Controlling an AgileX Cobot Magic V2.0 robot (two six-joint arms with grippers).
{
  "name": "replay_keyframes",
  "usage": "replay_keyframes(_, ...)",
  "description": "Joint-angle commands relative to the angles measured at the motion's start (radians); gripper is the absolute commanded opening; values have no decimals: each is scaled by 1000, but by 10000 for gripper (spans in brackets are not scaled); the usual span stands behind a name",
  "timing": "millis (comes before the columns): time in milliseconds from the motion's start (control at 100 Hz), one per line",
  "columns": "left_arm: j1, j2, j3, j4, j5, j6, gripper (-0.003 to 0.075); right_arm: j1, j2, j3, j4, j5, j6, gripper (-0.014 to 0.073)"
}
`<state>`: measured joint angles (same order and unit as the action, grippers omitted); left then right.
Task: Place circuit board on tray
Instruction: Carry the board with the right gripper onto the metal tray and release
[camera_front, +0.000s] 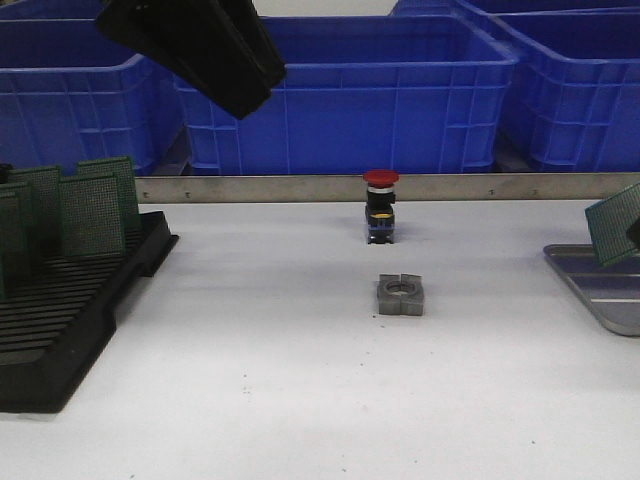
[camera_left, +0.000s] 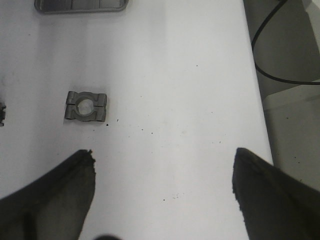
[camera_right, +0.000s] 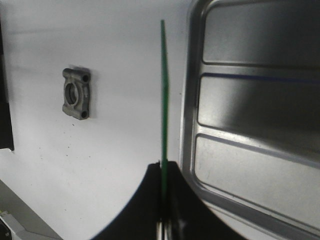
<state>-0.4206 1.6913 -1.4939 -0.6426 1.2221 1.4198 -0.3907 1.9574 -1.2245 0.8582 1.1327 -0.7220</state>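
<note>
A green circuit board (camera_front: 613, 224) hangs tilted above the far-left part of the silver-grey tray (camera_front: 600, 287) at the table's right edge. My right gripper (camera_right: 163, 165) is shut on the circuit board (camera_right: 163, 90), seen edge-on in the right wrist view, just beside the ribbed tray's rim (camera_right: 187, 100). Most of the right gripper is out of the front view. My left gripper (camera_left: 162, 160) is open and empty, raised high over the table; in the front view it shows as a dark shape (camera_front: 200, 45) at the top left.
A black slotted rack (camera_front: 70, 300) with several green boards (camera_front: 90, 212) stands at the left. A grey metal block (camera_front: 401, 295) and a red-capped push button (camera_front: 380, 205) sit mid-table. Blue bins (camera_front: 350, 95) line the back behind a metal rail.
</note>
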Motion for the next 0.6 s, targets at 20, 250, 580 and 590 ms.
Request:
replay_keyframes(20,-8,-43,-29,-63,44,-3,536,-7,-24,-30,39,36,11,-67)
replay_keyframes(250,-8,-43,-29,-63,44,-3,536,-7,-18,-30,-14,6,56,-67)
replay_keyframes(580,-8,-43,-29,-63,44,-3,536,-7,-7,-30,-56,-21,96,-60)
replay_keyframes(590,-8,-43,-29,-63,44,-3,536,-7,-7,-30,-57,-21,96,-58)
